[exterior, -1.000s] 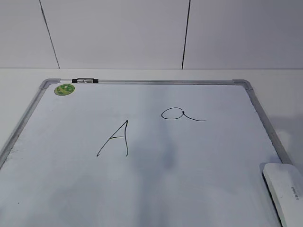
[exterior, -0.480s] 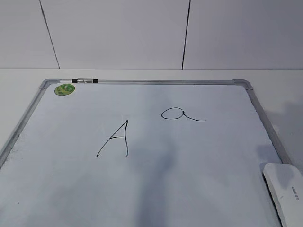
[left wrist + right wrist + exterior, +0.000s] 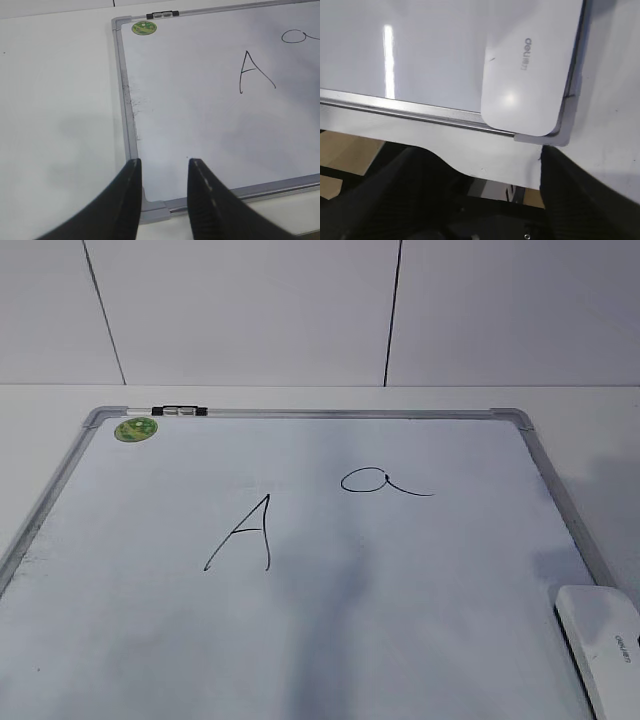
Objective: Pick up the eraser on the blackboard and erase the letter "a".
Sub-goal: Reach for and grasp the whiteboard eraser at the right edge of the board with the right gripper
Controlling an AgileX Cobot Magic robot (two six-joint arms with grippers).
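The blackboard [image 3: 330, 600] is a white board in a silver frame, lying flat. The letter "a" [image 3: 380, 481] is at its upper right of centre, and its edge shows in the left wrist view [image 3: 300, 36]. The eraser [image 3: 605, 640] is a white oblong block on the board's near right corner, also seen in the right wrist view [image 3: 530, 70]. My right gripper [image 3: 485, 155] is open wide and empty, just short of the eraser's near end. My left gripper [image 3: 164, 167] is open and empty over the board's near left corner [image 3: 150, 205]. Neither gripper shows in the exterior view.
A capital "A" [image 3: 245, 533] is drawn left of centre. A green round magnet [image 3: 136, 428] and a black-and-silver marker [image 3: 180, 411] sit at the far left corner. A white table [image 3: 590, 400] surrounds the board, and a wall stands behind it. The table's near edge [image 3: 470, 175] is under my right gripper.
The soft shadows on the board have shifted, and one has grown beside the eraser at the right edge. The eraser and the letters have not moved.
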